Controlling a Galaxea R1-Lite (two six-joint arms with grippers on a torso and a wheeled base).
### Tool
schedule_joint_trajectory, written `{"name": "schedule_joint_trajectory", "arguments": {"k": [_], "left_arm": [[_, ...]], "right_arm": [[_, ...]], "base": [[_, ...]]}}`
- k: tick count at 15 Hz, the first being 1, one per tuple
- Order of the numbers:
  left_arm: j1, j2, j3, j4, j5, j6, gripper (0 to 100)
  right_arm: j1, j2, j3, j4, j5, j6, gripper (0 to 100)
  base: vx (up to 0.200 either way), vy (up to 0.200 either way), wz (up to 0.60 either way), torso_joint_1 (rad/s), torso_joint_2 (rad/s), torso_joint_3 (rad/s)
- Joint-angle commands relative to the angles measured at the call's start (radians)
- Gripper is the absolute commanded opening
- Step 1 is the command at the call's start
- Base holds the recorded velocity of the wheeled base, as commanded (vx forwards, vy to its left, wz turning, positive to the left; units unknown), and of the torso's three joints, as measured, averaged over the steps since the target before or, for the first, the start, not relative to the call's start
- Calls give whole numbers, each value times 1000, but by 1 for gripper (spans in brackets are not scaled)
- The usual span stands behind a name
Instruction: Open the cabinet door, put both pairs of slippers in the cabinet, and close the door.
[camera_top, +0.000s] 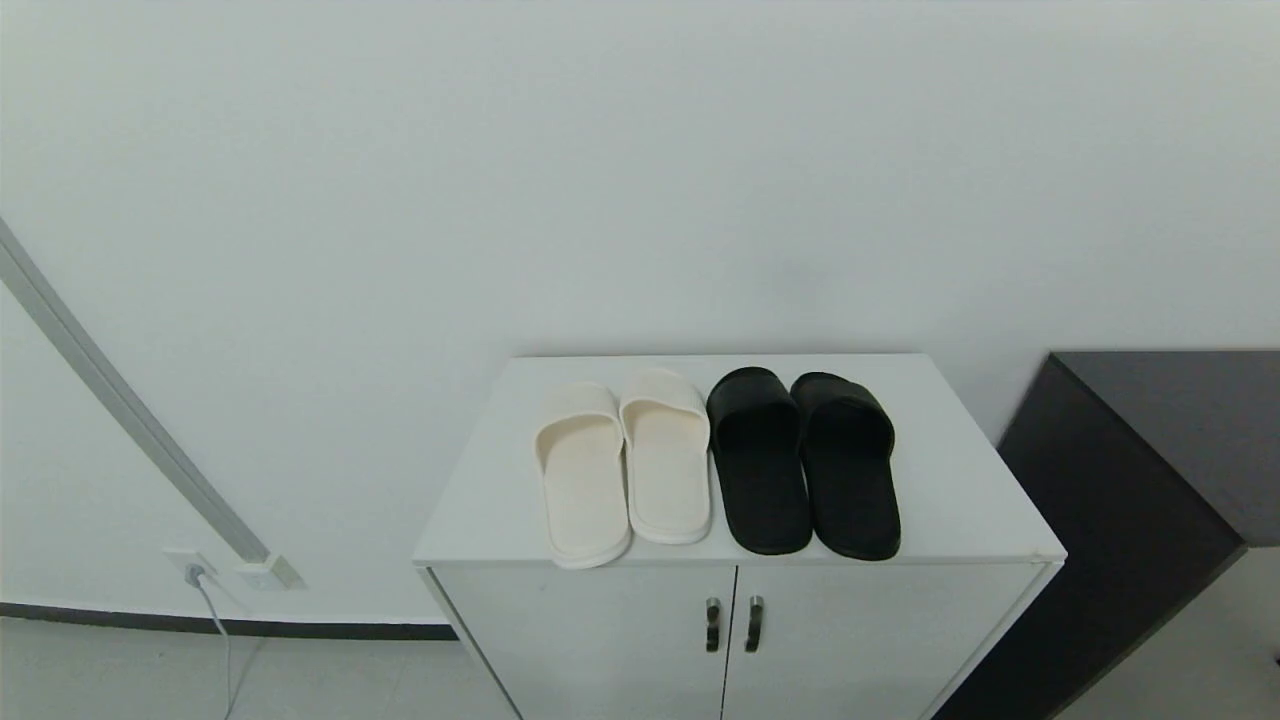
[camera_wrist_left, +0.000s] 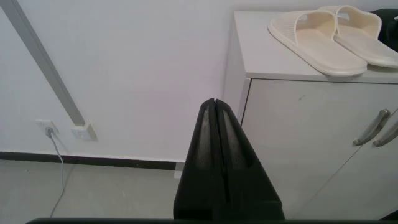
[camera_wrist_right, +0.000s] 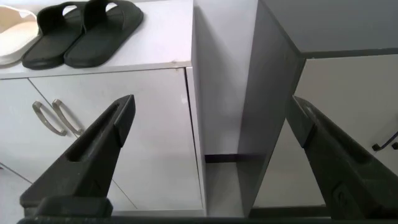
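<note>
A white cabinet (camera_top: 950, 500) stands against the wall with both doors closed and two metal handles (camera_top: 732, 623) at the centre seam. On its top lie a pair of cream slippers (camera_top: 622, 470) on the left and a pair of black slippers (camera_top: 805, 462) on the right, side by side. My left gripper (camera_wrist_left: 215, 107) is shut, empty, below and left of the cabinet (camera_wrist_left: 311, 124), with the cream slippers (camera_wrist_left: 329, 37) above it. My right gripper (camera_wrist_right: 208, 118) is open, empty, facing the cabinet's right front corner (camera_wrist_right: 186, 68), with the black slippers (camera_wrist_right: 84, 31) and handles (camera_wrist_right: 53, 117) off to one side.
A dark cabinet (camera_top: 1140, 500) stands close to the right of the white one, with a narrow gap (camera_wrist_right: 221, 112) between them. A grey conduit (camera_top: 120, 400) runs down the wall to a socket (camera_top: 190, 568) with a cable plugged in, left of the cabinet.
</note>
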Motion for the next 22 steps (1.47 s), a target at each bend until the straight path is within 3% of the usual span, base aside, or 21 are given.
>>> {"name": "schedule_joint_trajectory", "arguments": {"k": [1, 10, 11, 12, 13, 15, 18, 19, 22], "left_arm": [[0, 1, 0, 0, 0, 0, 0], [0, 1, 0, 0, 0, -3, 0], [0, 1, 0, 0, 0, -3, 0], [0, 1, 0, 0, 0, -3, 0], [0, 1, 0, 0, 0, -3, 0], [0, 1, 0, 0, 0, -2, 0], [0, 1, 0, 0, 0, -2, 0], [0, 1, 0, 0, 0, -2, 0], [0, 1, 0, 0, -1, 0, 0]], "right_arm": [[0, 1, 0, -1, 1, -1, 100], [-1, 10, -20, -8, 19, -61, 100], [9, 119, -244, 1, 19, 36, 100], [20, 205, -304, 64, 30, 74, 100], [25, 284, -281, 93, 58, 1, 100], [28, 443, -250, 45, 143, -19, 100], [46, 682, -261, -148, 147, -19, 100], [115, 796, -293, -229, 136, -1, 100], [359, 949, -426, -238, 5, 120, 100]], "base": [[0, 0, 0, 0, 0, 0], [0, 0, 0, 0, 0, 0], [0, 0, 0, 0, 0, 0], [0, 0, 0, 0, 0, 0], [0, 0, 0, 0, 0, 0], [0, 0, 0, 0, 0, 0], [0, 0, 0, 0, 0, 0], [0, 0, 0, 0, 0, 0], [0, 0, 0, 0, 0, 0]]}}
